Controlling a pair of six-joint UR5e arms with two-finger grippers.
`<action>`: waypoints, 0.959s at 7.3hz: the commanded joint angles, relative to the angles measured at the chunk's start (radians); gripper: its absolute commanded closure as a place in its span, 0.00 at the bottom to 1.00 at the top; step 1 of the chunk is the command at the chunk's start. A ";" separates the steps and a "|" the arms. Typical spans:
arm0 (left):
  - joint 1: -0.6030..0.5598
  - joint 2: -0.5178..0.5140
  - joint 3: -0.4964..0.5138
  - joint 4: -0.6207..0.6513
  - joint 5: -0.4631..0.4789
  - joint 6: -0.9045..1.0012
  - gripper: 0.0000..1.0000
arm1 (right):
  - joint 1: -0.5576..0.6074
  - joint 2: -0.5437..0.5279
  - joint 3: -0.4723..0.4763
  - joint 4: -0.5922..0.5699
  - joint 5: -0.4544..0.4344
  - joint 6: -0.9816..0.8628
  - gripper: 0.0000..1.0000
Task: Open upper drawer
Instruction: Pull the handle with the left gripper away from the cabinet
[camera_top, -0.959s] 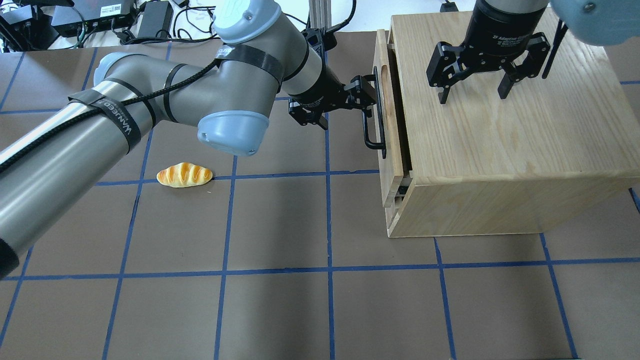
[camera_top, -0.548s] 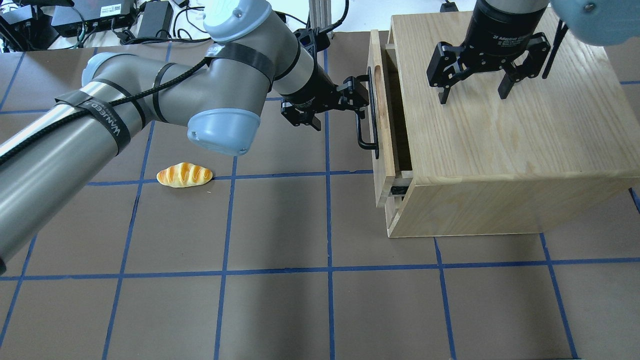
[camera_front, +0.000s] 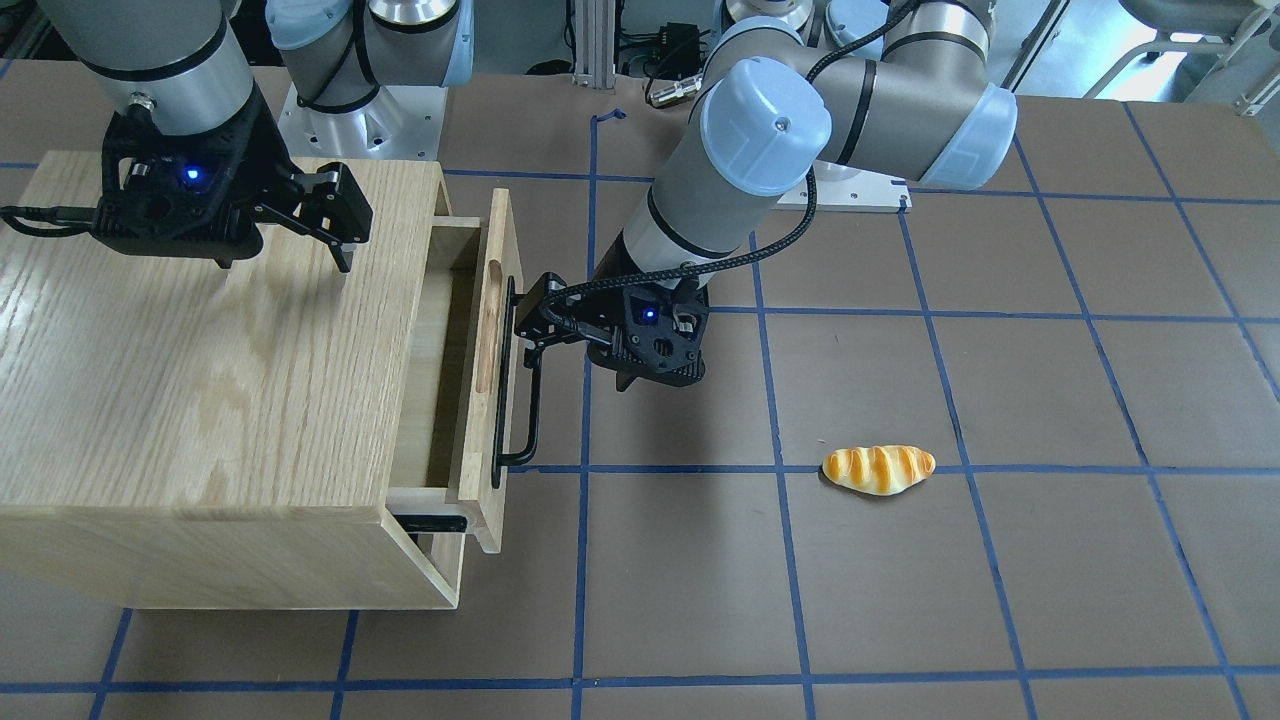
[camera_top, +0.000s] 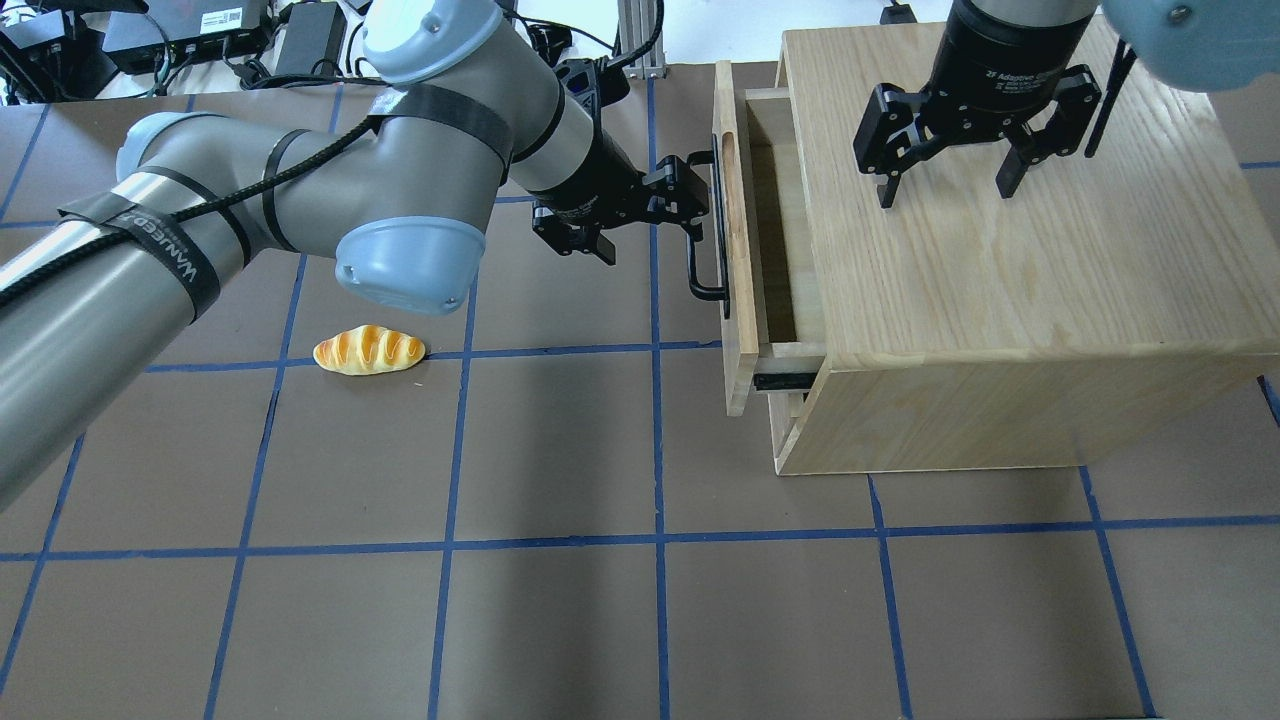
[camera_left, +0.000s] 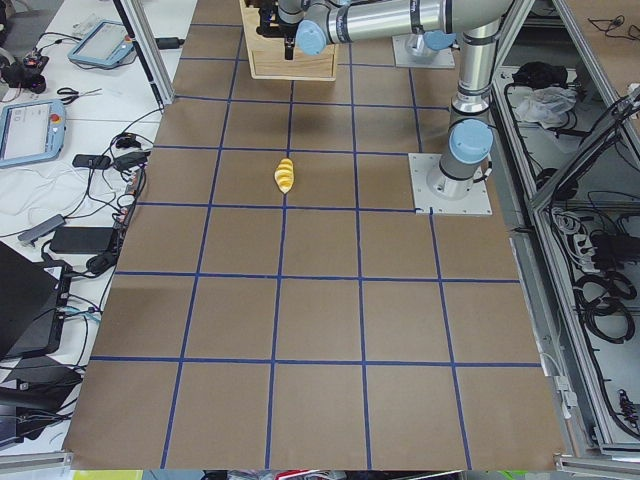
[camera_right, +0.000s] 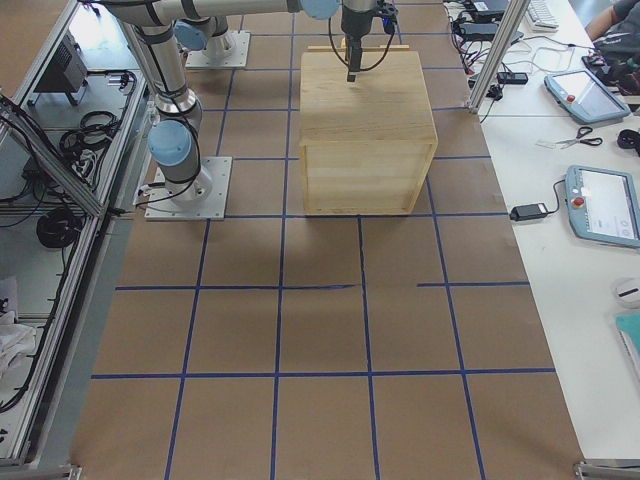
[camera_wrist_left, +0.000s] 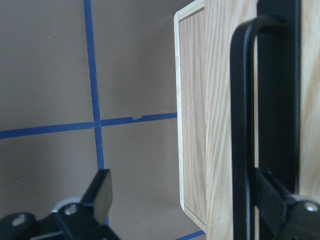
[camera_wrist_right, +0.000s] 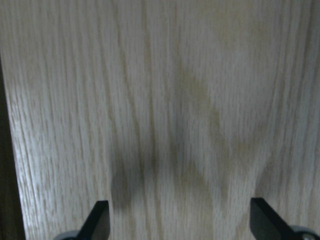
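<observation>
The upper drawer (camera_top: 737, 300) is light oak and stands partly pulled out of the wooden cabinet (camera_top: 1000, 300), with its inside showing bare. Its long black bar handle (camera_top: 719, 240) runs along the front panel and also shows in the front view (camera_front: 500, 410). My left gripper (camera_top: 655, 215) is open, with one finger hooked behind the handle (camera_wrist_left: 240, 125) and the other out in front over the table. My right gripper (camera_top: 945, 190) is open and empty, hovering just above the cabinet's top, which fills the right wrist view (camera_wrist_right: 182, 220).
A toy bread roll (camera_top: 368, 350) lies on the brown mat to the left of the cabinet, also seen in the front view (camera_front: 878, 468). Blue tape lines grid the mat. Cables and boxes lie past the far edge.
The left gripper has moved left with the handle, and the upper drawer has slid further out of the cabinet. The right gripper has not moved.
</observation>
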 joint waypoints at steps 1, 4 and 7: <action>0.013 0.007 -0.006 -0.003 0.001 0.012 0.00 | 0.001 0.000 0.000 0.000 0.000 -0.001 0.00; 0.030 0.029 -0.020 -0.035 0.001 0.027 0.00 | 0.001 0.000 0.001 0.000 0.000 -0.001 0.00; 0.045 0.050 -0.020 -0.086 0.003 0.075 0.00 | 0.001 0.000 0.000 0.000 0.000 0.000 0.00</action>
